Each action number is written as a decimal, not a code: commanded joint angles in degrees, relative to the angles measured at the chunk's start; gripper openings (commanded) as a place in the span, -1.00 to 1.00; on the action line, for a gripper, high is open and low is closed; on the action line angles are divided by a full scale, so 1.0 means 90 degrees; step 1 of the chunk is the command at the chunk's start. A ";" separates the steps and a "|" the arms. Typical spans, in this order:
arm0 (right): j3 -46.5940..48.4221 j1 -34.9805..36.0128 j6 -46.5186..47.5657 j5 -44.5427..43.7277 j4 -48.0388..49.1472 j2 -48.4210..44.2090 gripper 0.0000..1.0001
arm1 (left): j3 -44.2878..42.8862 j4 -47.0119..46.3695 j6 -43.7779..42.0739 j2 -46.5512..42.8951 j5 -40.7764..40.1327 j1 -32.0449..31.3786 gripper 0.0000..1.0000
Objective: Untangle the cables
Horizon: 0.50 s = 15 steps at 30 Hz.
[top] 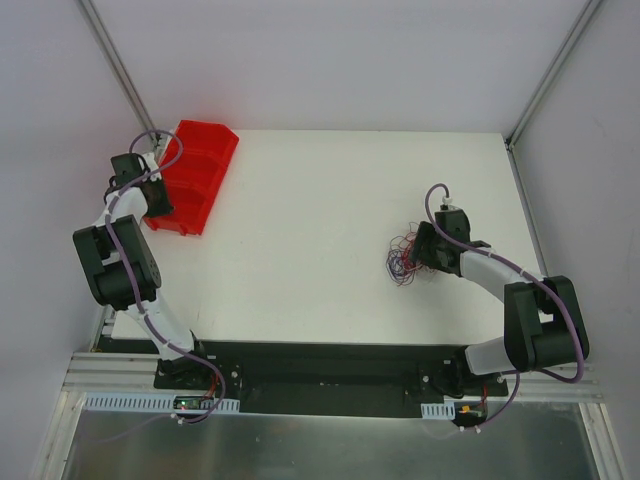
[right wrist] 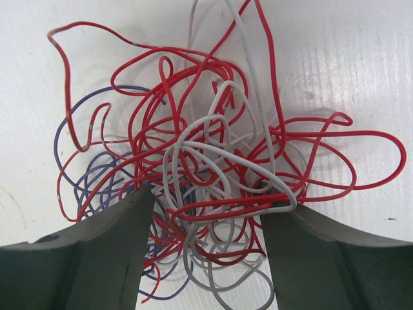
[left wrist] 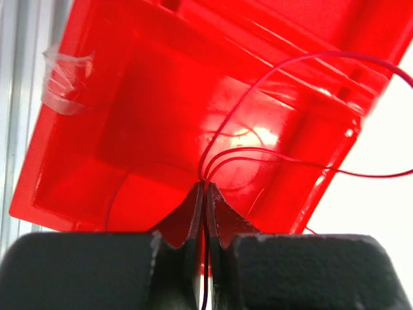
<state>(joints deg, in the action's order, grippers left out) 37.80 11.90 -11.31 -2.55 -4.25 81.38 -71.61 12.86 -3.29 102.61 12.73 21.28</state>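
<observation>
the left pincer [left wrist: 204,190] is seen closed tight, its two fingers pressed together on a thin red cable [left wrist: 210,169]. two red strands are seen leaving the tips: one is arched up and away to the pincer's right, the other is run low to the right, out over the white surface [left wrist: 393,129]. directly ahead of and below this pincer an open red bin [left wrist: 64,135] is found, with a scrap of clear tape [left wrist: 64,84] stuck at its rim to the pincer's left. from above, the left pincer [top: 158,200] is placed at the bin's [top: 215,140] near edge, at the far left of the surface [top: 300,220].

the right pincer [right wrist: 210,200] is held wide apart. the remaining cables [right wrist: 213,161] are heaped in one knot just in front of it and partly between its fingers, lying on the surface [right wrist: 361,64]. red loops are spread ahead and to both sides, purple ones are gathered to the pincer's left, and pale grey ones are coiled in the middle and down between the fingers. whether either finger is touching the knot cannot be told. from above, the knot [top: 403,258] is seen just to the left of the right pincer [top: 420,255], well apart from the bin.
</observation>
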 commanded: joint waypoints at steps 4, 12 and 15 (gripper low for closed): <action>-0.0099 0.0074 -0.0013 0.0146 -0.0192 0.0069 0.36 | -0.0402 0.0572 0.0346 0.0415 -0.1256 -0.0020 -1.00; -0.0099 0.0074 0.0007 0.0146 -0.0192 0.0069 0.36 | -0.0480 0.0631 0.0648 0.0299 -0.1180 -0.0079 -0.69; -0.0099 0.0074 0.0007 0.0156 -0.0192 0.0078 0.36 | -0.0471 0.0641 0.0814 -0.0003 -0.1336 -0.0205 -0.16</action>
<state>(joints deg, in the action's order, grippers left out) 37.80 12.14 -11.31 -2.52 -4.19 81.38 -74.11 16.82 1.54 106.63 2.74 20.82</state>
